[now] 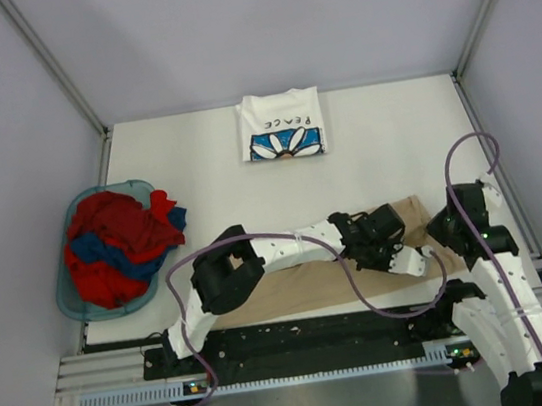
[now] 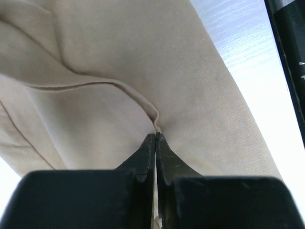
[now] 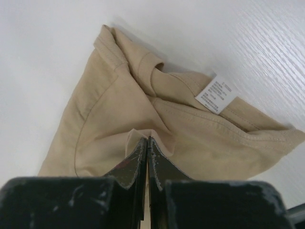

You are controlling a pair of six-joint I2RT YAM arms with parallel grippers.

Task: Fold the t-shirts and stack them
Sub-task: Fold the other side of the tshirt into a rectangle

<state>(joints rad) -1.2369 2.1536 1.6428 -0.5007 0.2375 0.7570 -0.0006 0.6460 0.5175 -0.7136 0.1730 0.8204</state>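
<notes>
- While both arms sit low over the plain tan cotton t-shirt (image 1: 313,283) at the near edge of the white table (image 1: 393,135), you have 2 pinches on it.
- Left gripper (image 2: 156,138): jaws pressed together on a raised ridge of the tan cloth, a fold running up and left from the tips.
- Right gripper (image 3: 147,142): jaws closed on a small tuck of fabric near the stitched hem; white care label (image 3: 216,95) visible at the side seam.
- White folded t-shirt with blue daisy print (image 1: 281,125) lies flat at the far edge, well apart from the arms; looks like the start of the stack.
- Red and blue crumpled shirts (image 1: 120,242) sit heaped in the teal plastic basket (image 1: 71,302) at the left, not yet folded.
- Handling call: tan shirt is light, limp, thin jersey; it will sag and drag between your 2 grips, not hold shape.
- Grip tip: hems and the ribbed collar give thicker, less slippery bites than a single layer mid-panel.
- Risk guess: a shallow pinch could slip out when you lift; move both arms together so the cloth stays taut.
</notes>
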